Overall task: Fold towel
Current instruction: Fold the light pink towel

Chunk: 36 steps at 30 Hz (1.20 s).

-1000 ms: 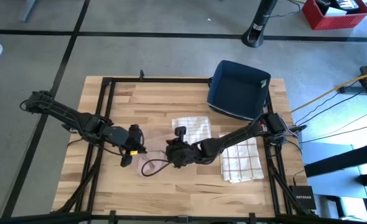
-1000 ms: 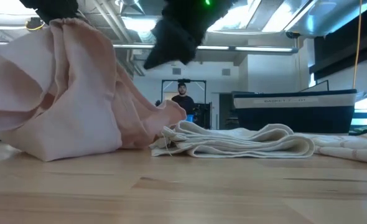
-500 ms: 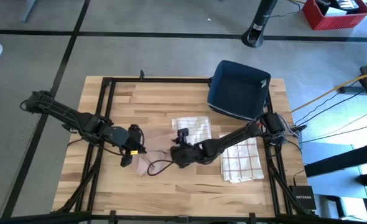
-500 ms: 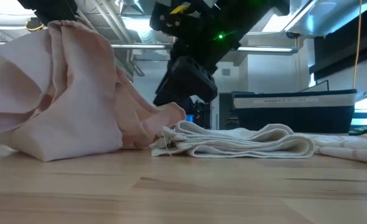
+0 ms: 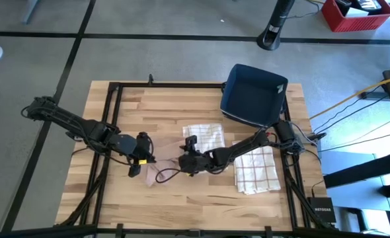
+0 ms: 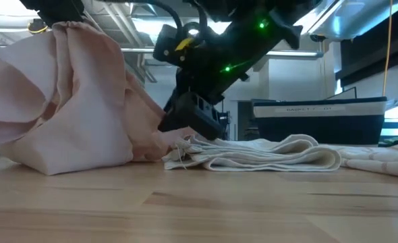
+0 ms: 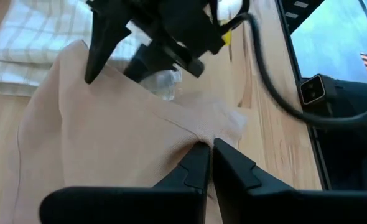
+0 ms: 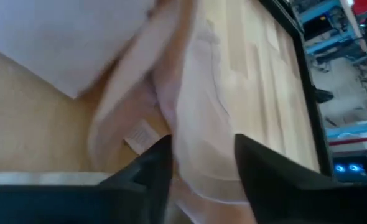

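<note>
Right gripper (image 5: 184, 160) — lowered since a second ago, fingers now spread at pink towel (image 5: 156, 173). Left gripper (image 5: 143, 153) — pressed together, pinching towel corner, lifted.

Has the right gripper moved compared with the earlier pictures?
Yes. In the low view, the right gripper has come down toward the folded white towel, now open beside the pink towel.

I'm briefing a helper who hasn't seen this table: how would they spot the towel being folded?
Start from the dark blue bin at the wooden table's far right corner and move toward the middle front. There, between both grippers, lies the pink towel: plain and rumpled, unlike the two folded checked towels beside it.
</note>
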Tool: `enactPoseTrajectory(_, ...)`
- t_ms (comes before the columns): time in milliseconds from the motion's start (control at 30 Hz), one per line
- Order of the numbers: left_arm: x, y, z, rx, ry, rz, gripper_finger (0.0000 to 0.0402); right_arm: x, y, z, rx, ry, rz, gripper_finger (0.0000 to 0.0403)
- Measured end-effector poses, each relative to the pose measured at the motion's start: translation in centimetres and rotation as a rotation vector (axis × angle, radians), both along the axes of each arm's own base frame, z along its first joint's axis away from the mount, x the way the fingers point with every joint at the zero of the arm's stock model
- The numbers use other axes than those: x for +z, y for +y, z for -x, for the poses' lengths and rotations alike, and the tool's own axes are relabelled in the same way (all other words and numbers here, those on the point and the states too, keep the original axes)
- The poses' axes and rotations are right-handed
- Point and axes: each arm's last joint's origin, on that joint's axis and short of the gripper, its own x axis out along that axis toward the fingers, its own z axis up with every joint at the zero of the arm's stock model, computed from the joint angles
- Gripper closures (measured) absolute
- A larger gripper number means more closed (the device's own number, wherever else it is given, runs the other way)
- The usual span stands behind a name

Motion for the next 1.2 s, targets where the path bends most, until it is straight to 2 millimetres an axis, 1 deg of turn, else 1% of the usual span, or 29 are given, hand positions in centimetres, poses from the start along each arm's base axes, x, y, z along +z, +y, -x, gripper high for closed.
enactPoseTrajectory(67,0.0,0.0,0.0,0.0,0.001,-0.001,0.0389,0.0,-0.1,0.0,-0.013,-0.004,0.013,0.0277)
enactPoseTrajectory(167,0.0,0.0,0.0,-0.002,0.001,-0.002,0.0389,0.7,0.1,-0.3,-0.026,-0.01,0.032,0.0372)
enactPoseTrajectory(200,0.0,0.0,0.0,-0.001,0.001,-0.003,0.0389,1.0,0.1,-0.5,-0.021,-0.004,0.042,0.0386)
enactPoseTrajectory(300,-0.1,0.0,0.1,-0.001,0.015,-0.008,0.0389,2.8,0.5,-1.1,-0.062,-0.034,0.085,0.0386)
enactPoseTrajectory(367,-0.2,0.1,0.2,0.001,0.032,-0.011,0.0389,4.7,0.7,-1.1,-0.082,-0.035,0.116,0.0396)
enactPoseTrajectory(400,-0.5,0.1,0.2,0.009,0.045,-0.006,0.0389,6.0,0.7,-1.0,-0.088,-0.051,0.114,0.0397)
enactPoseTrajectory(500,-1.8,0.1,0.4,0.029,0.101,-0.006,0.0389,9.7,0.6,-0.7,-0.125,-0.115,0.103,0.0395)
enactPoseTrajectory(633,-3.7,0.2,0.6,0.043,0.173,-0.023,0.0381,13.7,0.2,0.4,-0.141,-0.15,0.091,0.0398)
enactPoseTrajectory(700,-4.2,0.4,0.5,0.066,0.19,-0.021,0.0368,15.7,-0.1,1.0,-0.151,-0.171,0.087,0.0398)
enactPoseTrajectory(800,-4.5,0.7,0.5,0.104,0.206,-0.008,0.0338,18.3,-0.3,1.7,-0.164,-0.211,0.078,0.04)
enactPoseTrajectory(900,-4.6,1.0,0.6,0.134,0.226,0.009,0.0304,20.0,-0.4,2.0,-0.182,-0.214,0.093,0.04)
enactPoseTrajectory(1000,-5.0,1.1,1.3,0.139,0.321,0.043,0.0281,22.1,-0.3,2.4,-0.186,-0.224,0.09,0.0401)
enactPoseTrajectory(1067,-4.6,1.1,1.7,0.139,0.386,0.057,0.0274,23.8,-0.3,2.7,-0.195,-0.255,0.069,0.0401)
enactPoseTrajectory(1100,-4.1,1.1,1.8,0.144,0.402,0.062,0.0274,24.6,-0.4,2.9,-0.2,-0.268,0.059,0.0401)
enactPoseTrajectory(1200,-1.9,1.0,1.9,0.145,0.34,0.077,0.0277,26.2,-0.5,3.4,-0.221,-0.3,0.013,0.0401)
